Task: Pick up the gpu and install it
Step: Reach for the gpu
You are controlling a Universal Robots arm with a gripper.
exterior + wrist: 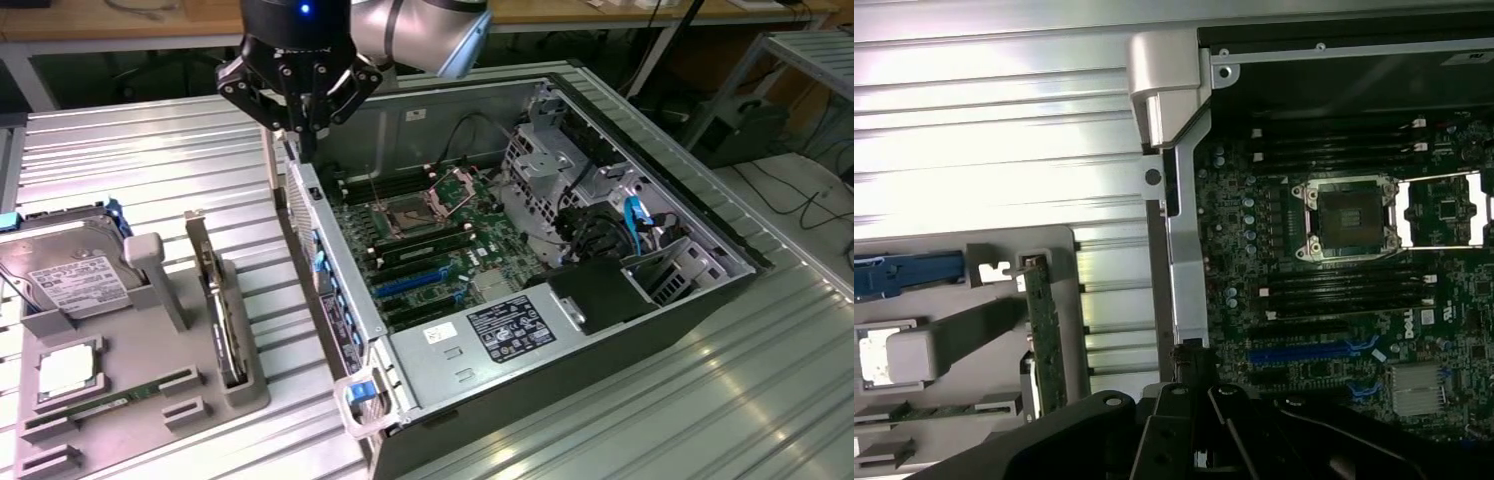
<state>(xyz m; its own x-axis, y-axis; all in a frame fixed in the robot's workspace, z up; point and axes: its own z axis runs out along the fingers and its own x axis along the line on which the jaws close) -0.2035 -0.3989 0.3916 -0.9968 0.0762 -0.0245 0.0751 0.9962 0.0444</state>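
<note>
The gpu (218, 305) stands on edge in a slot of the grey parts holder (254, 395) at the exterior view's left; in the wrist view its green board (1042, 340) shows edge-on. My gripper (307, 148) hangs shut and holds nothing. It is above the rear wall of the open computer case (310, 215), up and to the right of the gpu and apart from it. The wrist view shows the black fingers (1190, 372) closed over the case's edge (1186, 250). Inside the case lies the motherboard (427, 250) with blue and black expansion slots (407, 285).
The holder also carries a silver hard drive (74, 280), a processor (64, 370) and a RAM stick (114, 402). The open socket (1349, 215) and cables sit inside the case. A ribbed metal tabletop (147, 170) surrounds everything.
</note>
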